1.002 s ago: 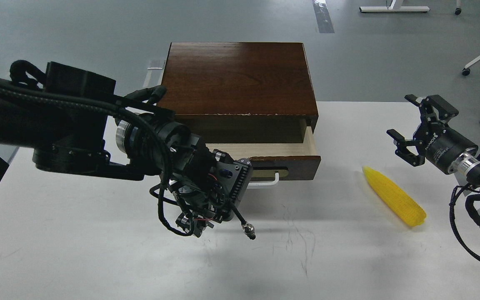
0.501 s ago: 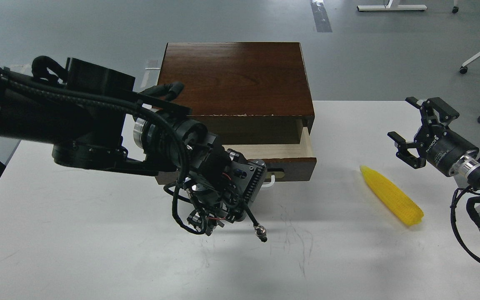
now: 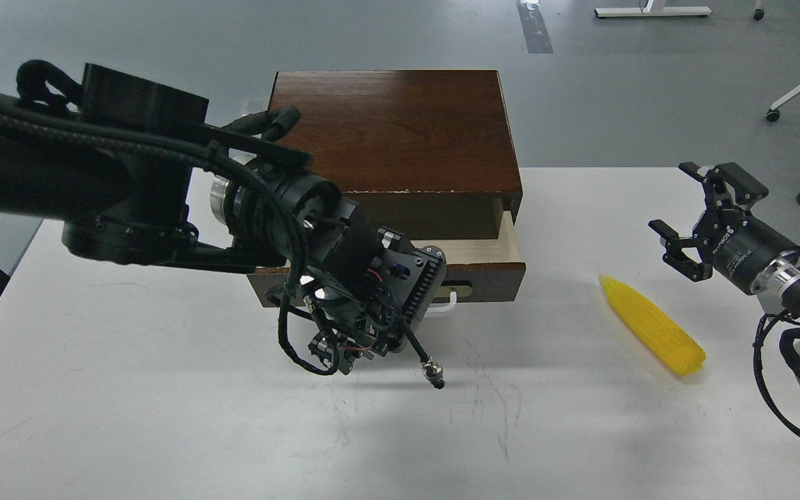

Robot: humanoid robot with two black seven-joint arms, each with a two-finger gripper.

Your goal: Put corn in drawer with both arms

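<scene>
The yellow corn (image 3: 653, 325) lies on the white table (image 3: 164, 417) at the right, pointed end toward the drawer. The dark brown drawer (image 3: 494, 281) stands partly pulled out of its dark wooden box (image 3: 393, 132), and a strip of pale interior (image 3: 476, 250) shows. My left gripper (image 3: 379, 312) hangs in front of the drawer's left half, beside the white handle (image 3: 446, 303). It is a dark cluster and its fingers cannot be told apart. My right gripper (image 3: 700, 212) is open and empty, above and right of the corn, apart from it.
A loose cable with a metal plug (image 3: 433, 375) dangles from my left wrist well above the table. White chair legs with wheels (image 3: 799, 198) stand on the grey floor beyond the table's right edge.
My left arm has shifted to the right along the drawer front, and its elbow has risen a little. The drawer's opening, the corn and my right gripper are much as before.
</scene>
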